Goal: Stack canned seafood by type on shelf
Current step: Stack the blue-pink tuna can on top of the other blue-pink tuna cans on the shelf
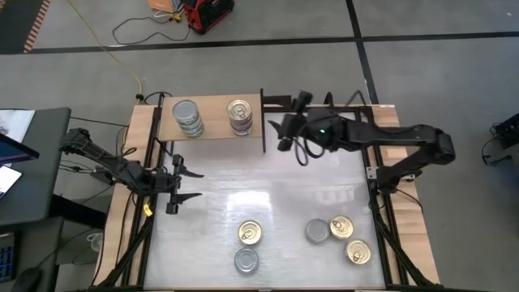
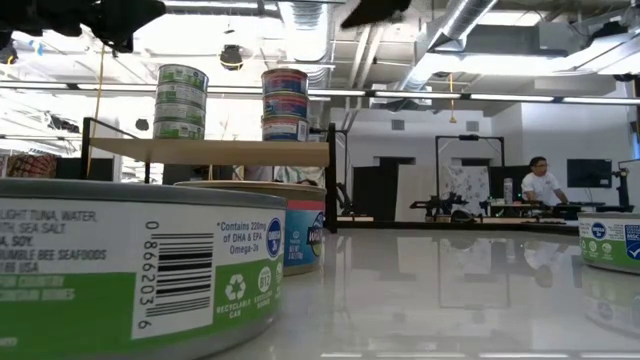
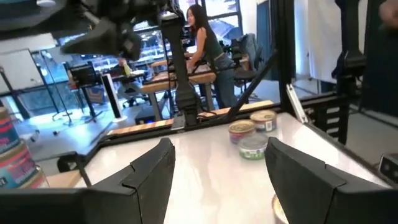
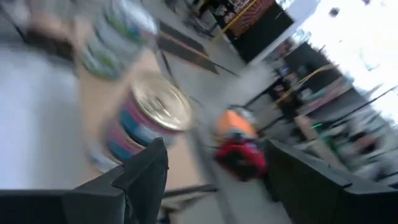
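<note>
The shelf of light wood stands at the table's far left, with its dark upright panel at its right end. Two stacks of canned seafood rest on it: silver-lidded tins and gold-lidded tins. Loose tins lie near the front edge: gold, silver, silver, gold and gold. My right gripper hangs open and empty, raised just right of the panel; its wrist view shows the gold-lidded stack beyond the fingers. My left gripper waits open at the table's left edge.
Wooden rails and black frame bars run along the table's left and right sides. In the low view a green-labelled tin stands very close to the camera. Free white tabletop lies between the shelf and the loose tins. People show in the room beyond.
</note>
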You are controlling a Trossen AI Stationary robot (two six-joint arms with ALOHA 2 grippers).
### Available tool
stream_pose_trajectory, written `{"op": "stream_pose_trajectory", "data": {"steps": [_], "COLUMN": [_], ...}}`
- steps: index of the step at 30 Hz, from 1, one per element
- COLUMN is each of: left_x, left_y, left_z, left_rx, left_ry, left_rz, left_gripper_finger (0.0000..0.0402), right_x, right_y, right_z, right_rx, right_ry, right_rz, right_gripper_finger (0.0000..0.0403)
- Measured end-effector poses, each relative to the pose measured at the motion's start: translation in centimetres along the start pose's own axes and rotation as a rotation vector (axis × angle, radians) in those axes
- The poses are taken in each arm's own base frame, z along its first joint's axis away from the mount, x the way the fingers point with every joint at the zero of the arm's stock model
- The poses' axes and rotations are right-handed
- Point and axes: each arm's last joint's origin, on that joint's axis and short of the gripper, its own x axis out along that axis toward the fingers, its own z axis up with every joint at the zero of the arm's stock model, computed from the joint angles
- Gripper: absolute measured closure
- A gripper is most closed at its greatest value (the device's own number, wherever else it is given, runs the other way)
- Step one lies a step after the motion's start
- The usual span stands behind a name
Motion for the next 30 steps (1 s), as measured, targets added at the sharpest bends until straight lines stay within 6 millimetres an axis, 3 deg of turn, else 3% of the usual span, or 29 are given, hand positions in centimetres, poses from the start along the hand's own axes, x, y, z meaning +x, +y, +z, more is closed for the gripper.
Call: {"op": "stream_pose_trajectory", "data": {"steps": [6,10,14,18,24,30], "left_x": [0.0,0.0,0.0,-0.1,-0.1,0.0], "left_y": [0.0,0.0,0.3,0.5,0.5,0.3], "left_z": [-0.3,-0.4,-0.4,-0.4,-0.4,-0.5], "left_rx": [0.036,0.083,0.167,0.145,0.173,0.153], "left_ry": [0.025,0.036,0.063,0.082,0.086,0.077], "left_rz": [-0.002,0.003,0.104,0.177,0.176,0.129], "left_gripper_finger": [0.0162,0.0162,0.0162,0.0162,0.0162,0.0162], "right_x": [-2.7,-2.3,-1.4,-0.3,0.7,0.9], "right_y": [1.3,4.4,7.6,10.1,13.0,14.3], "right_z": [-1.2,-3.2,-5.1,-6.0,-6.0,-4.9], "right_rx": [0.320,0.415,0.442,0.493,0.490,0.505], "right_ry": [0.100,0.147,0.216,0.299,0.274,0.165], "right_rz": [0.199,0.317,0.357,0.370,0.399,0.526], "right_gripper_finger": [0.0101,0.0101,0.0101,0.0101,0.0101,0.0101]}}
